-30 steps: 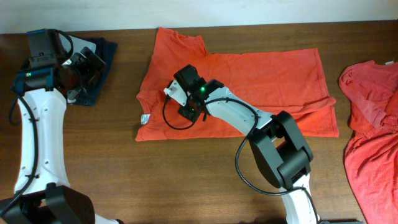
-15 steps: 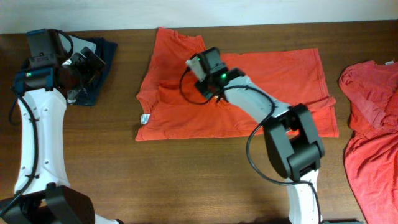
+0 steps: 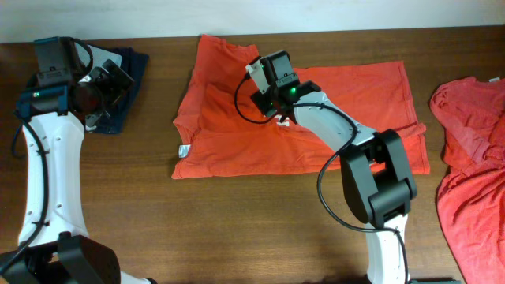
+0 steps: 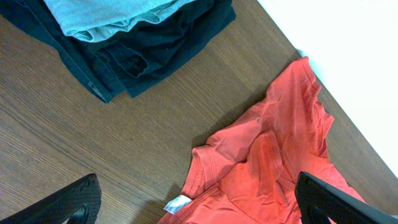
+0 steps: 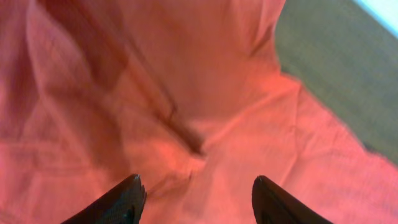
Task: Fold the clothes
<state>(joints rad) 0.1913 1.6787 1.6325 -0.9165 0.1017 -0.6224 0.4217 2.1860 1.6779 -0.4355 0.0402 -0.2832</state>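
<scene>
Orange-red T-shirt (image 3: 355, 87), flat and rumpled, directly beneath the right tool (image 5: 198, 186), jaws apart and empty.

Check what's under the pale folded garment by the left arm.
A dark navy garment lies under the pale garment, resting on the table. Whether anything else sits between or beneath them is covered.
</scene>
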